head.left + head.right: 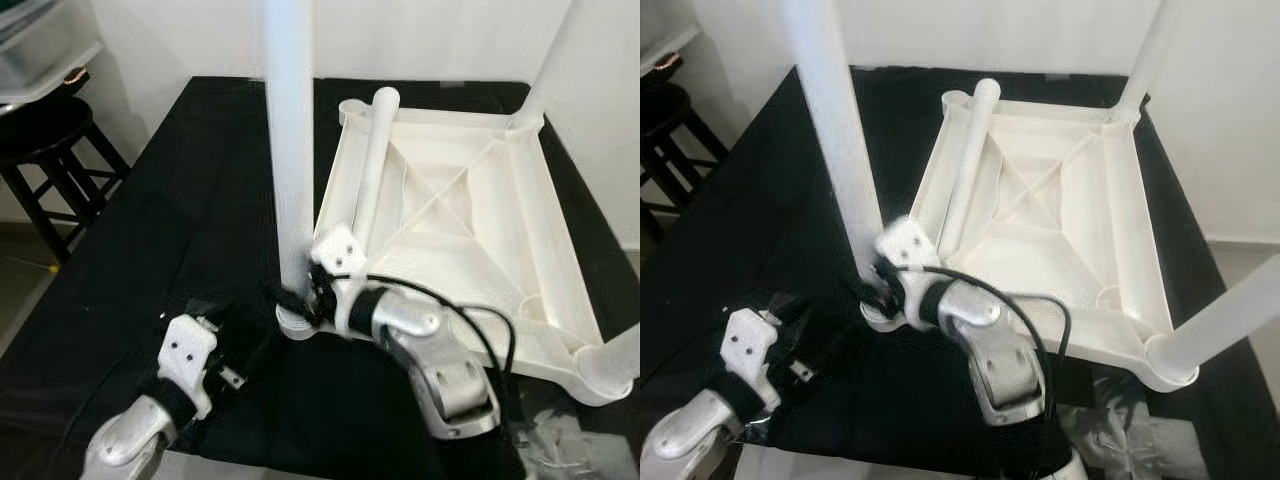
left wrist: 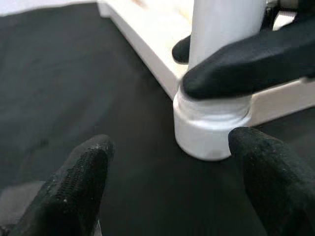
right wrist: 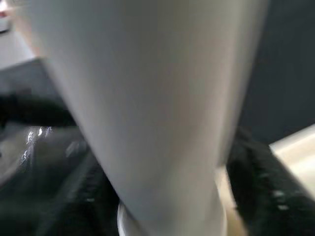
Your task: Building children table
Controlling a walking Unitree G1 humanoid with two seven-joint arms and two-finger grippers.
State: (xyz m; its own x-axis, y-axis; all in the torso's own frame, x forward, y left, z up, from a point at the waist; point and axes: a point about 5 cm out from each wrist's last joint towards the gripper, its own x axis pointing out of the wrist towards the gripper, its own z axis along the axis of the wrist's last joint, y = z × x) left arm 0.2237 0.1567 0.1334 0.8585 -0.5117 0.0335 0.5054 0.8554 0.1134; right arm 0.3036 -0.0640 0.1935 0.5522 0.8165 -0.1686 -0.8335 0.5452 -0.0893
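The white plastic children's table lies upside down, its rim point(image 1: 565, 250) resting on a black cloth. One upright white leg point(image 1: 290, 150) stands in the near left corner socket point(image 2: 211, 132). My right gripper point(image 1: 303, 292) is shut on this leg just above the socket, one finger point(image 2: 246, 69) lying across its front. My left gripper point(image 1: 245, 352) rests open on the cloth to the left of the socket, its fingers pointing at it without touching. Further legs stand at the far right corner point(image 1: 550, 60) and the near right corner point(image 1: 620, 360). A loose leg point(image 1: 370, 170) lies inside the upturned top.
The black-covered work table point(image 1: 180, 200) has open cloth on its left half. A black stool point(image 1: 50, 150) stands off the left edge, a clear storage bin point(image 1: 40, 50) above it. Crumpled clear plastic point(image 1: 570, 440) lies at the near right. White walls close the back and right.
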